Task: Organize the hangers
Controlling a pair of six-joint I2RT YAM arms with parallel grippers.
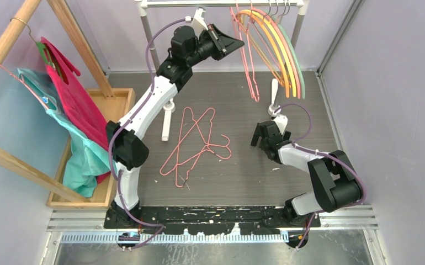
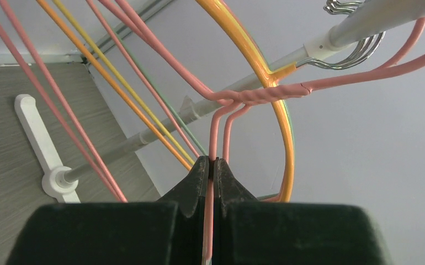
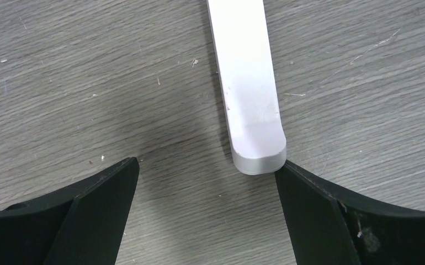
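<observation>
My left gripper (image 1: 238, 43) is raised up by the white rail (image 1: 221, 3) and is shut on a pink wire hanger (image 2: 216, 138), pinching its wire below the twisted neck; its hook reaches toward the rail (image 2: 365, 22). Orange, yellow, pink and grey-green hangers (image 1: 279, 49) hang on the rail beside it. Two or three pink wire hangers (image 1: 196, 143) lie in a heap on the floor. My right gripper (image 1: 263, 138) is open and empty, low over the floor right of the heap, by the rack's white foot (image 3: 249, 105).
A wooden rack (image 1: 11, 33) at the left carries hangers draped with magenta and teal garments (image 1: 72, 116) over a wooden tray (image 1: 119, 102). The white rack's other foot (image 1: 167, 118) lies left of the heap. Grey walls close in behind and at the right.
</observation>
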